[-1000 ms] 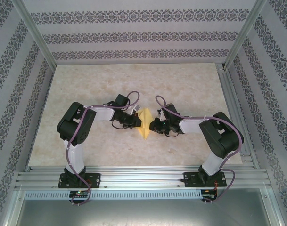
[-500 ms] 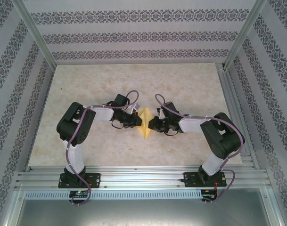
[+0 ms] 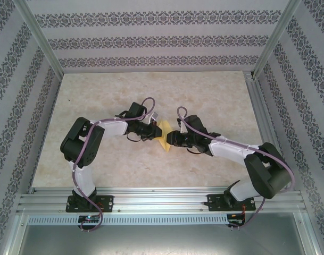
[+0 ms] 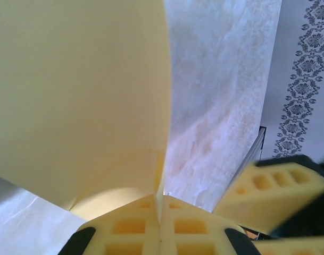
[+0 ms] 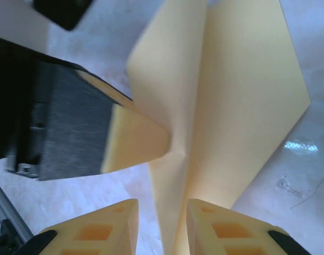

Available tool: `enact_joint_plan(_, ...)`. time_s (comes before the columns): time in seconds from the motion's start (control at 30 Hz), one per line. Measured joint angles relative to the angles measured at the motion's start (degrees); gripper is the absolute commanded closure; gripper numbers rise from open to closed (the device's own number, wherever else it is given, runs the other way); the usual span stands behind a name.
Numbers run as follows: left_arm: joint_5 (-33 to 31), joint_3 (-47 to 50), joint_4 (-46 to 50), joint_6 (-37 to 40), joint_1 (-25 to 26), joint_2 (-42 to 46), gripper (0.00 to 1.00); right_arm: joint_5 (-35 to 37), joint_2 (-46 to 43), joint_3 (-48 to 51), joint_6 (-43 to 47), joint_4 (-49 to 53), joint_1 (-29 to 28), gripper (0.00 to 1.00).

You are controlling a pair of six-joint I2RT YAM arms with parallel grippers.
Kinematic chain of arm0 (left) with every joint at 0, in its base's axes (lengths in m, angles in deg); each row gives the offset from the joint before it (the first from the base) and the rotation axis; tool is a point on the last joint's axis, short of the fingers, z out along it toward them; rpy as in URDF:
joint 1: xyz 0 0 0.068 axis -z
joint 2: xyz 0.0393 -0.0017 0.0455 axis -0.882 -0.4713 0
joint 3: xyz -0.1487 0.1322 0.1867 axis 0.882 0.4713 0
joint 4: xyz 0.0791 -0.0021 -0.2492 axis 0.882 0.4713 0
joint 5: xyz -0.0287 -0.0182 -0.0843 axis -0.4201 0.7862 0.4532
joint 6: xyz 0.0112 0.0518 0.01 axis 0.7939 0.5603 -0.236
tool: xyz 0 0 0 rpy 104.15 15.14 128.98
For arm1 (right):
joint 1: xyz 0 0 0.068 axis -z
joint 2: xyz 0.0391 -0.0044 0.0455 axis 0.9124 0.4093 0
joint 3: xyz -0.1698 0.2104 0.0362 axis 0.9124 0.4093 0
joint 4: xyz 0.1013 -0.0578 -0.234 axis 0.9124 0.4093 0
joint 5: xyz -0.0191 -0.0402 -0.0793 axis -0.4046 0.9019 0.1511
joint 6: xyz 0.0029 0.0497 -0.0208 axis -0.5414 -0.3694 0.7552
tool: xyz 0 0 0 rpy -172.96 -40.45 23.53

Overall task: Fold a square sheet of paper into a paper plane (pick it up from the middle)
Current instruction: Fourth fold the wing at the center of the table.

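The pale-yellow sheet of paper is folded into a pointed shape with a centre crease and is held off the table between the two arms. My left gripper is shut on its folded edge; in the left wrist view the paper rises from the closed left gripper. My right gripper faces it from the right. In the right wrist view the right gripper is open, the paper's narrow end lies in the gap, and a left finger presses the crease.
The pale marbled tabletop stretches behind and to both sides of the arms. Aluminium frame rails run along the near edge and patterned walls enclose the cell. A right finger shows in the left wrist view.
The right arm has risen and its jaws have parted. The left gripper and the paper have risen slightly, still clamped.
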Motion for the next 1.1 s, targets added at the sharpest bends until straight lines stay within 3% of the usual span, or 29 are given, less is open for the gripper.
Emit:
enact_joint_plan(0.43, -0.70, -2.23, 0.59, -0.24, 1.14, -1.33, 0.94, 11.61, 4.20, -1.22, 8.02, 3.82, -7.28, 0.69)
enact_joint_plan(0.7, -1.25, -2.58, 0.68, -0.22, 1.14, -1.60, 0.93, 14.86, 7.39, -3.37, 9.88, 5.81, -7.85, 0.82)
enact_joint_plan(0.77, -1.27, -2.69, 0.79, -0.22, 1.11, -1.79, 0.91, 15.10, 7.43, -3.48, 10.03, 5.84, -8.02, 0.89)
enact_joint_plan(1.1, -1.31, -3.23, 1.60, -2.08, 1.16, -1.97, 0.70, 18.21, 7.43, -3.21, 12.85, 5.35, -8.41, 0.98)
